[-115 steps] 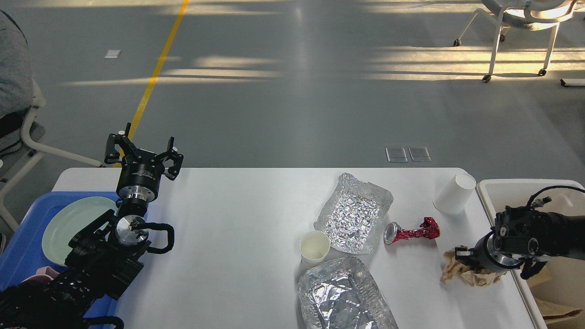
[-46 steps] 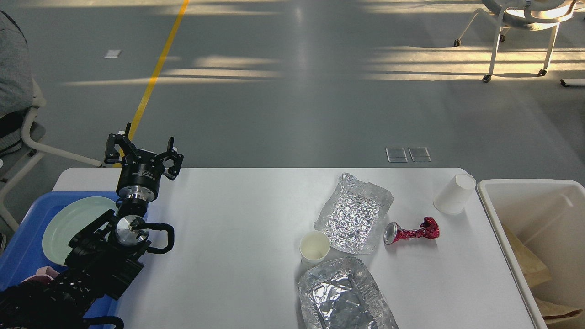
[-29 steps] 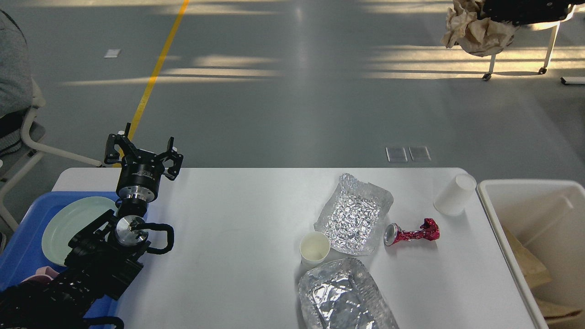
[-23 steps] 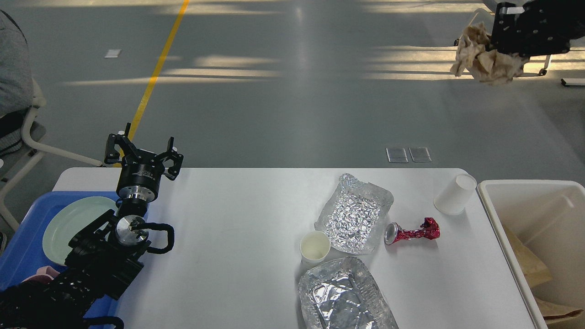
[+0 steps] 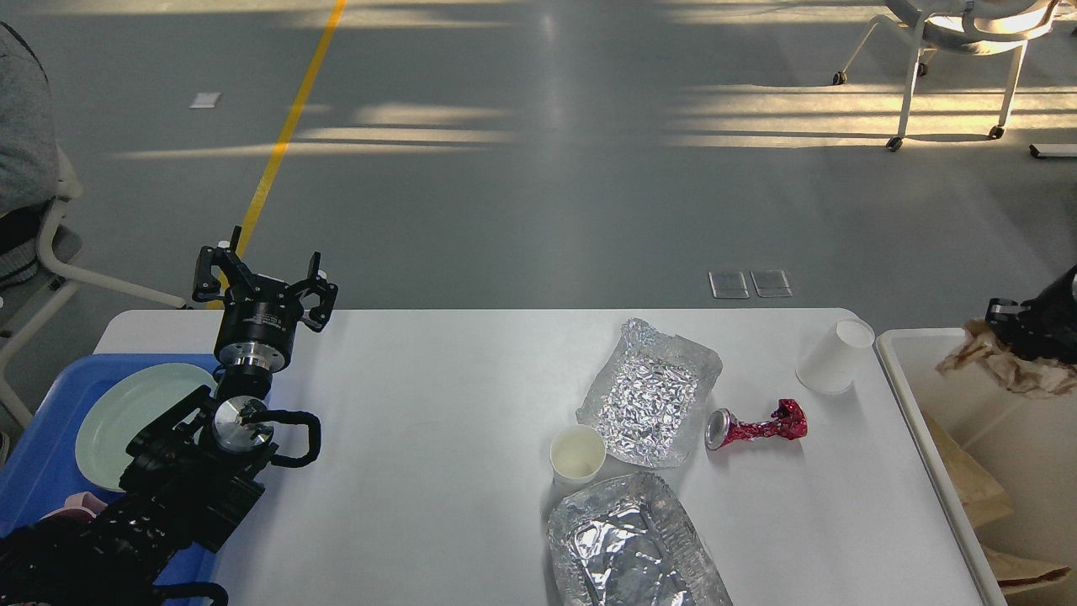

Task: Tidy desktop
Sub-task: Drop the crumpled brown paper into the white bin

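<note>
The desktop [image 5: 437,396] is a wide white tabletop. On its right half lie a crumpled foil sheet [image 5: 650,391], a foil tray [image 5: 627,543], a small upright paper cup [image 5: 578,454], a crushed red can [image 5: 756,426] and a tilted white cup [image 5: 835,357]. My left gripper [image 5: 262,284] stands open and empty over the table's back left. At the right edge of the view my right gripper [image 5: 1007,322] is shut on a wad of crumpled brown paper [image 5: 1005,366], held over the off-white bin [image 5: 904,383].
A blue tray [image 5: 34,488] with a pale green plate [image 5: 126,412] sits at the table's left end, under my left arm. Brown paper lies inside the bin. A white chair [image 5: 959,34] stands on the floor far back right.
My right gripper, with the brown paper in it, has come up from near the table's right edge to above the bin. The left arm and the table's things have stayed put.
</note>
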You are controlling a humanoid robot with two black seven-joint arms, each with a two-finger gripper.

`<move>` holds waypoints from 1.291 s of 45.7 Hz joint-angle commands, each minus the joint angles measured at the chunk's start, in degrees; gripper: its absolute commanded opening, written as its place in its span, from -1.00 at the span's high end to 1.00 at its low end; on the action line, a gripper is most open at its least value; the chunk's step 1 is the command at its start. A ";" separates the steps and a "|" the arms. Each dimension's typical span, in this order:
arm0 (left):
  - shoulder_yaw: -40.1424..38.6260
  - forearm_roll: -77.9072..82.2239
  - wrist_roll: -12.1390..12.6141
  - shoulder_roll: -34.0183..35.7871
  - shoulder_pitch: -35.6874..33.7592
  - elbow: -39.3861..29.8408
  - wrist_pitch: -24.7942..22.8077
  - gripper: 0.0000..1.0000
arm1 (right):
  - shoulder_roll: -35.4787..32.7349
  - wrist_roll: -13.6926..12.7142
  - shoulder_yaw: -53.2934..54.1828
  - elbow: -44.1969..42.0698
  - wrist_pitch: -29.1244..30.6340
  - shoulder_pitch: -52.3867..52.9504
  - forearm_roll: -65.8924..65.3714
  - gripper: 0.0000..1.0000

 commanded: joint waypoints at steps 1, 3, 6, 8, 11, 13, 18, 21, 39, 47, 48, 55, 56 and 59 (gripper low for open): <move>0.00 0.00 0.00 0.00 0.00 0.00 -0.01 -1.00 | 1.72 -0.02 -5.74 -0.62 -11.80 -5.15 0.16 1.00; 0.00 0.00 0.00 0.00 0.00 0.00 -0.01 -1.00 | 2.86 -0.02 -8.55 -1.49 -16.37 -7.26 0.34 1.00; 0.00 0.00 0.00 0.00 0.00 0.00 -0.01 -1.00 | 3.56 -0.02 -10.49 -2.20 -19.72 -9.11 0.42 1.00; 0.00 0.00 0.00 0.00 0.00 0.00 -0.01 -1.00 | 3.65 -0.02 -10.76 -2.29 -21.13 -9.99 0.60 1.00; 0.00 0.09 0.00 0.00 0.00 0.00 -0.01 -1.00 | 3.74 -0.02 -10.67 -2.11 -22.10 -10.52 0.69 0.86; 0.00 0.00 0.00 0.00 0.00 0.00 -0.01 -1.00 | 3.74 -0.02 -10.58 -1.94 -22.19 -10.52 0.69 0.73; 0.00 0.00 0.00 0.00 0.00 0.00 -0.01 -1.00 | 3.74 -0.02 -10.32 -1.59 -22.28 -10.52 0.86 0.06; 0.00 0.00 0.00 0.00 0.00 0.00 -0.01 -1.00 | 3.65 -0.02 -10.23 -1.58 -22.28 -10.52 0.95 -0.59; 0.00 0.00 0.00 0.00 0.00 0.00 -0.01 -1.00 | 3.92 -0.02 -9.97 -0.01 -21.49 -8.86 1.13 -1.00; 0.00 0.00 0.00 0.00 0.00 0.00 -0.01 -1.00 | 3.30 -0.02 -10.05 7.37 -18.51 1.68 1.13 -1.00; 0.00 0.00 0.00 0.00 0.00 0.00 -0.01 -1.00 | 3.30 -0.02 -9.97 8.08 -17.28 3.17 1.21 -1.00; 0.00 0.00 0.00 0.00 0.00 0.00 -0.01 -1.00 | 3.39 -0.02 -9.88 12.82 -6.47 12.93 4.55 -1.00; 0.00 0.00 0.00 0.00 0.00 0.00 -0.01 -1.00 | 3.48 -0.02 -9.88 13.53 -4.98 14.42 5.43 -1.00; 0.00 0.00 0.00 0.00 0.00 0.00 -0.01 -1.00 | 3.48 -0.02 -9.88 15.11 -0.84 18.73 7.89 -1.00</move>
